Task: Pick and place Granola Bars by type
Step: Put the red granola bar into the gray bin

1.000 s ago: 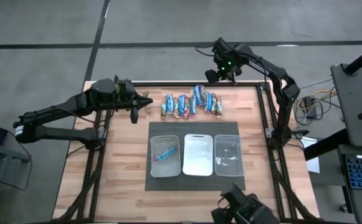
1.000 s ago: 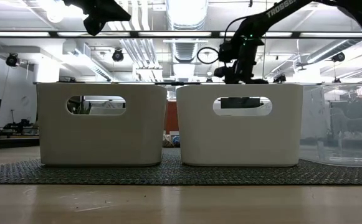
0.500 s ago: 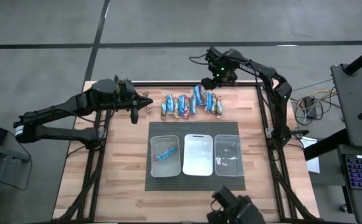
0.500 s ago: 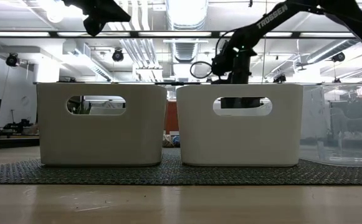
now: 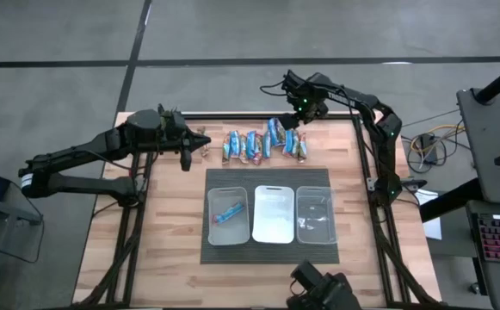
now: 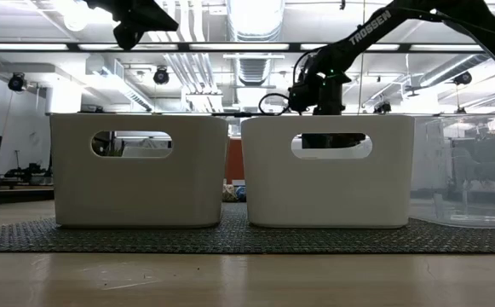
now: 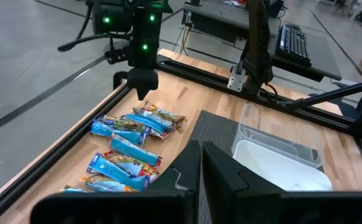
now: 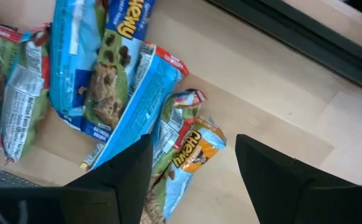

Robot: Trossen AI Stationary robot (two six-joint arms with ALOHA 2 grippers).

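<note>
Granola Bars (image 5: 264,145): loose row along the far part of the surface (image 5: 163,224), just behind the dark mat; blue, blue-with-red and green-brown wrappers, some overlapping.
Already sorted: one blue bar (image 5: 227,213) lies in the left-hand grey bin (image 5: 211,226); the middle white bin (image 5: 273,237) and right-hand clear bin (image 5: 315,232) show no bar from above.
Change: over the last second the right gripper (image 5: 294,112) came down and now sits over the right end of the row, jaws spread, nothing between them.
Right wrist view: the spread jaws frame a blue-and-orange bar (image 8: 184,155), with a long blue bar (image 8: 109,68) beside it.
Meaning: likely lining up the next pick; no contact yet, so sorting has barely begun.
Left gripper (image 5: 187,146): unmoved, parked just off the left end of the row, jaws pressed together, empty.
Writing: "CHEWY" readable on the long blue wrapper and the orange one; "TROSSEN" on the right arm (image 6: 368,30) in the low view. Other print too small.
</note>
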